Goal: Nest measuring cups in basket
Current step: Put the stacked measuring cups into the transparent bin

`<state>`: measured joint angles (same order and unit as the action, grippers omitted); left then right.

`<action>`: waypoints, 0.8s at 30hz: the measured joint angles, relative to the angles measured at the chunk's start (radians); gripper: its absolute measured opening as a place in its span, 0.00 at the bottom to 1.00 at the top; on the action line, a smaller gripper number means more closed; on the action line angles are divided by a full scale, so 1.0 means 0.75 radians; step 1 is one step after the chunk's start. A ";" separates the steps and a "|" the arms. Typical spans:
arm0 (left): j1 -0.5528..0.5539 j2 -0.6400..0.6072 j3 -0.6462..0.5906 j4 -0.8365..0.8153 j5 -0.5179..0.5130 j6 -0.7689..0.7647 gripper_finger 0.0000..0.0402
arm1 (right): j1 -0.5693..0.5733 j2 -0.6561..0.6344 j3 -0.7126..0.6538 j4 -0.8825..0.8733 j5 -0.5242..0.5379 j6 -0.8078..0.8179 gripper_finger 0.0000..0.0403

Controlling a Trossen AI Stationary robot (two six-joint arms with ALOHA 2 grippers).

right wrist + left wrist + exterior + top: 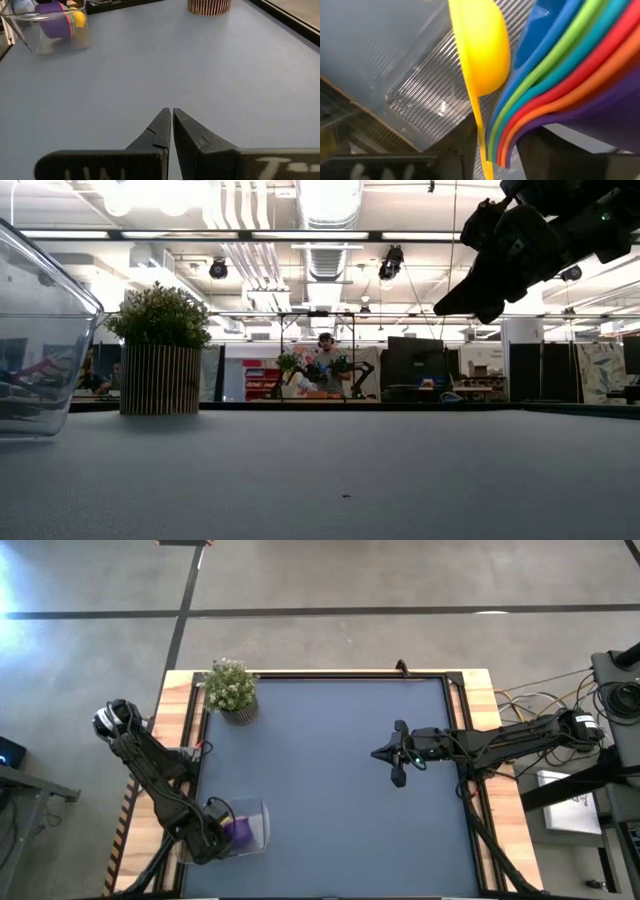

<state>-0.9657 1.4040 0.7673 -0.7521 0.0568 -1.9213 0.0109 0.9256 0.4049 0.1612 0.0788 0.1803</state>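
At table's near-left corner, left gripper (212, 830) sits inside the clear basket (262, 812) by nested measuring cups (241, 830); jaw state unclear. Right gripper (398, 776) hovers mid-table, jaws closed, empty.

My left arm bends down along the left edge of the worktop, and my left pincer (213, 830) sits low at the near left corner. I cannot tell if its fingers are open or closed. My right arm reaches in from the right edge, stretched out flat toward the middle of the worktop. My right pincer (392, 754) hangs up in the air above the worktop. Its two dark fingers (161, 127) are pressed together with nothing between them.
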 joint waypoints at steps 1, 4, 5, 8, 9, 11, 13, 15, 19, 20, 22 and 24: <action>-0.001 0.000 0.000 0.000 -0.003 0.001 0.23 | 0.000 0.000 0.000 0.000 0.000 0.000 0.02; 0.000 0.001 0.000 0.001 -0.007 0.002 0.18 | 0.000 0.000 0.000 0.000 0.000 0.000 0.02; 0.000 0.001 0.000 0.001 -0.008 0.010 0.18 | 0.000 0.000 0.000 0.000 0.000 0.000 0.02; 0.000 0.001 0.000 -0.003 -0.020 0.028 0.18 | 0.000 0.000 0.000 0.000 0.000 0.000 0.02; 0.000 0.001 0.001 -0.008 -0.031 0.033 0.18 | 0.000 0.000 0.000 0.000 0.000 0.000 0.02; -0.001 0.001 0.002 -0.018 -0.040 0.045 0.18 | 0.000 0.000 0.000 0.000 0.000 0.000 0.02; 0.000 0.004 0.022 -0.060 -0.070 0.072 0.18 | 0.000 0.000 0.000 0.000 0.000 0.000 0.02; 0.003 0.012 0.051 -0.174 -0.111 0.092 0.18 | 0.000 0.000 0.000 -0.001 0.000 0.000 0.02; 0.004 0.022 0.174 -0.359 -0.180 0.141 0.18 | 0.000 0.000 0.000 -0.001 0.000 0.000 0.02; 0.006 0.037 0.203 -0.406 -0.180 0.164 0.18 | 0.000 0.000 -0.001 0.000 0.000 0.000 0.02; 0.010 0.076 0.266 -0.503 -0.181 0.215 0.18 | 0.000 0.000 -0.001 -0.003 0.000 0.003 0.02; 0.011 0.129 0.347 -0.578 -0.193 0.268 0.18 | 0.000 0.000 -0.001 -0.001 0.000 0.003 0.02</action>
<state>-0.9573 1.5011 1.0278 -1.1858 -0.0880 -1.7203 0.0109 0.9253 0.4046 0.1607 0.0788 0.1829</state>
